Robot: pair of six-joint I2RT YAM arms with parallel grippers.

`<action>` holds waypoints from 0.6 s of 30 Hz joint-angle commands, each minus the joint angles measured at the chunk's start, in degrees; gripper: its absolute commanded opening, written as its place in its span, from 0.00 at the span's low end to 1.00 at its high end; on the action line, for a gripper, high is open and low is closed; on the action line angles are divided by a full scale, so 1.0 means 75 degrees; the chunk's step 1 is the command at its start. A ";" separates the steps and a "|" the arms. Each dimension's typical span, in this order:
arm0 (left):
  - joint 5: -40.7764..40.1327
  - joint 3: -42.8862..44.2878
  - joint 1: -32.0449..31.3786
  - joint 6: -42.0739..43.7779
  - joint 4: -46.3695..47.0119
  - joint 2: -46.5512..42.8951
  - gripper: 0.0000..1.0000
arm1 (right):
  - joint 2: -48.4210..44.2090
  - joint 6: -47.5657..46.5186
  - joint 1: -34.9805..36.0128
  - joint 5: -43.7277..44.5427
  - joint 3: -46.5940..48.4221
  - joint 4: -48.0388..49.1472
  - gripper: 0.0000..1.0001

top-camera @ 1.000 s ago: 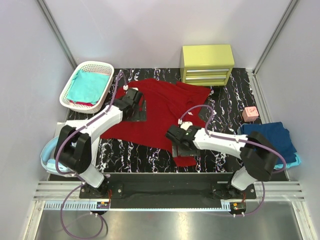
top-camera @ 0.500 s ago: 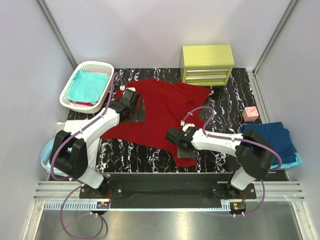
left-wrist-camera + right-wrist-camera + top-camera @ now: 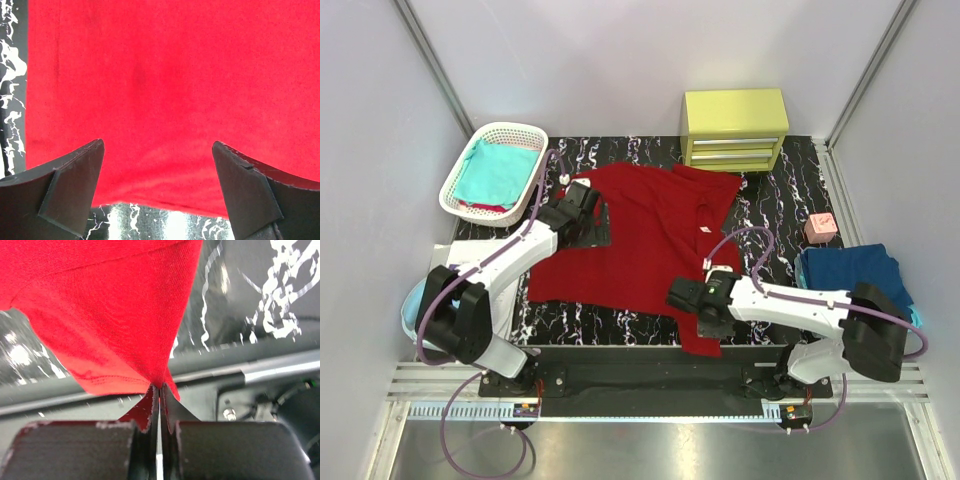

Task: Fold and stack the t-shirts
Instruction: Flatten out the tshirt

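Early days, I'd say: the red shirt [image 3: 640, 235] lies spread across the middle of the table [image 3: 790, 200], mostly flat and no fold made yet. R gripper [image 3: 159, 395] is clenched tight on the shirt's near corner, close to the table's front edge, w/ the cloth pulled up into a peak from the pinch. L gripper [image 3: 157, 150] hangs wide open over the shirt's far-left part, w/ nothing between its fingers. Whether it touches the cloth, can't tell. A navy shirt [image 3: 860, 272] sits folded at the right edge on something light blue, prob. the start of the stack. A teal shirt [image 3: 498, 172] lies in the basket [image 3: 510, 129] w/ a strip of red under it, so at least that one is left, plus the red one's folds and stacking. Hard to see: what's under the navy shirt, and the light blue bit [image 3: 412, 312] behind the L arm, cut off by its elbow. The red shirt's lower body is partly hidden under the L gripper, and the corner's hem is partly covered by the R arm.
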 commanded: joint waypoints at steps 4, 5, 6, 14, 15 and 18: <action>0.0105 0.0078 -0.0127 -0.0103 0.0256 0.0009 0.95 | -0.0096 0.0859 0.0596 -0.0773 -0.0068 -0.1157 0.00; 0.0117 0.0078 -0.0150 -0.0115 0.0267 0.0067 0.95 | -0.0048 0.0859 0.0655 -0.0844 -0.0010 -0.1239 0.02; 0.0105 0.0078 -0.0162 -0.0104 0.0267 0.0091 0.95 | 0.0045 0.0870 0.0783 -0.0833 0.0037 -0.1274 0.08; 0.0140 0.0265 -0.0209 -0.0057 0.0291 -0.0072 0.95 | 0.0034 -0.0681 -0.0173 0.1801 0.3091 -0.1860 0.78; 0.0129 0.0277 -0.0209 -0.0091 0.0291 -0.0166 0.95 | 0.0162 -0.1036 -0.0525 0.2210 0.3502 -0.1826 0.79; 0.0175 0.0242 -0.0209 -0.0103 0.0279 -0.0295 0.95 | 0.0536 -0.2606 -0.2375 0.2215 0.4722 -0.0926 0.79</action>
